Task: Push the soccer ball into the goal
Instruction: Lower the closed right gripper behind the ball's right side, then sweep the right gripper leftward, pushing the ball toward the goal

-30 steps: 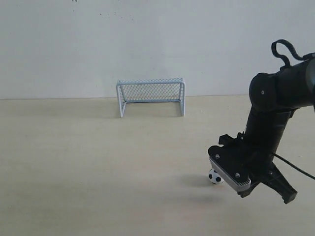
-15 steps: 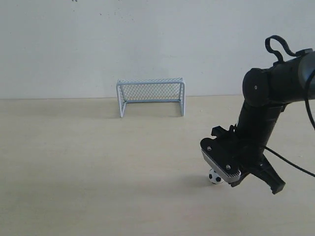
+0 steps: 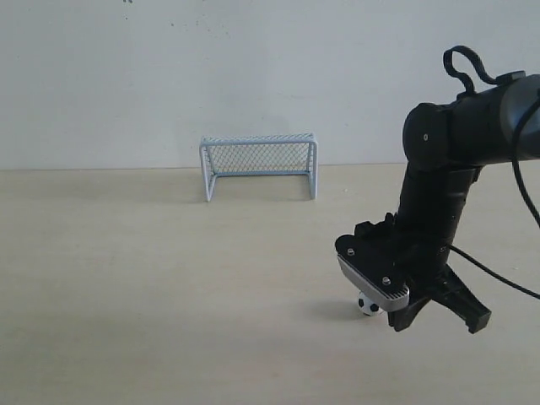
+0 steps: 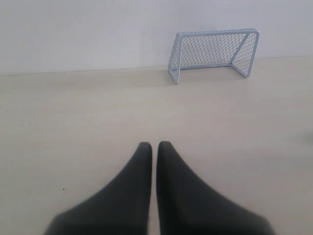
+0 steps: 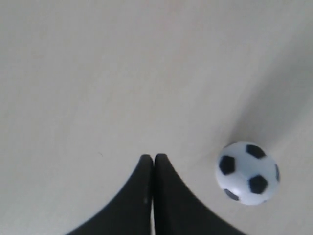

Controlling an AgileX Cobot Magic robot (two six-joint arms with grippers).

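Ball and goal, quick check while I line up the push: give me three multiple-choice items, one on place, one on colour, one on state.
1. Where is the ball relative to the goal?
A. Inside the net
B. Well short of it, out in front
C. Behind it

2. What colour are the ball's patches?
A. Black
B. Blue
C. Red

3. How is the right tool?
A. Wide open
B. Shut on the ball
C. Shut, with the ball beside it

Answers:
1 B: the exterior view shows the ball far in front of the goal mouth, by the right tool.
2 A: the right wrist view shows black patches on white.
3 C: the fingertips meet, and the ball lies off to one side of them.
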